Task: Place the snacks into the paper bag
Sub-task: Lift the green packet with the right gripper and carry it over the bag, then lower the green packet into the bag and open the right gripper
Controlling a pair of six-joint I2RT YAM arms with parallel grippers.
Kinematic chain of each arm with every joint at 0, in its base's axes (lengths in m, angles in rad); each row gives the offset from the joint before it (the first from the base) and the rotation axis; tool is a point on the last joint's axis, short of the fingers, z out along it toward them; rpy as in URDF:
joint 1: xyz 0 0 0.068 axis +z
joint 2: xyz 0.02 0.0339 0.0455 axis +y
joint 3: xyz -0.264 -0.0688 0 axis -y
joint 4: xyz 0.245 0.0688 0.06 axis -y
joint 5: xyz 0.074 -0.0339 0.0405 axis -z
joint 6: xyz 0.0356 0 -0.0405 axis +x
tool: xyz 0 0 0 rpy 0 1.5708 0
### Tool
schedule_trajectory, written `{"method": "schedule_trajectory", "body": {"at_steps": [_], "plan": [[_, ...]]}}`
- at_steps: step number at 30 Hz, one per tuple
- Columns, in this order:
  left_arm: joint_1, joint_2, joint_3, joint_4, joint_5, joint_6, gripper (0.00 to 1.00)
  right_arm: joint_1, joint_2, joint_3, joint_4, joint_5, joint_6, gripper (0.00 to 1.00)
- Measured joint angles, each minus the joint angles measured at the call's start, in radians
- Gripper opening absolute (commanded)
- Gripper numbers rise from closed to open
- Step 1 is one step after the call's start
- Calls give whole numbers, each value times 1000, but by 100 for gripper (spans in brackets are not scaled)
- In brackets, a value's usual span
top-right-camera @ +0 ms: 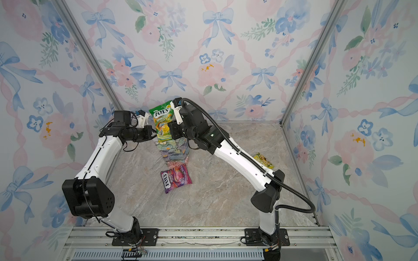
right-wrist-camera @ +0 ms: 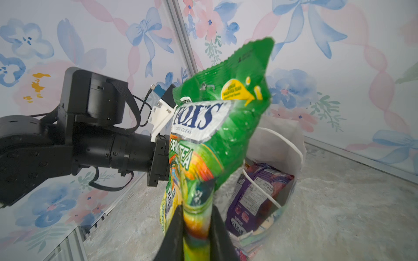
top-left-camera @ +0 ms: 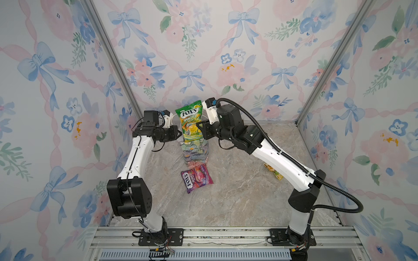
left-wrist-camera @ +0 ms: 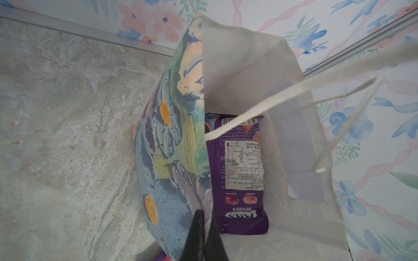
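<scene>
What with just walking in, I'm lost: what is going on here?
The left gripper is shut on the rim of the paper bag, holding it open. The right gripper grips a green packet upright at the bag's mouth, not yet inside. One purple packet already lies in the bag; another purple packet and a yellow packet wait on the table.
</scene>
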Motion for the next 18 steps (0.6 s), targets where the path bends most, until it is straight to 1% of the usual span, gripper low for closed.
{"method": "schedule_trajectory", "body": {"at_steps": [8,14,18], "plan": [[0,0,0,0,0,0,0,1,173,219,-56,84,-69,0],[0,0,0,0,0,0,0,3,253,315,-94,180,-137,0],[0,0,0,0,0,0,0,13,272,334,-106,265,-198,0]]}}
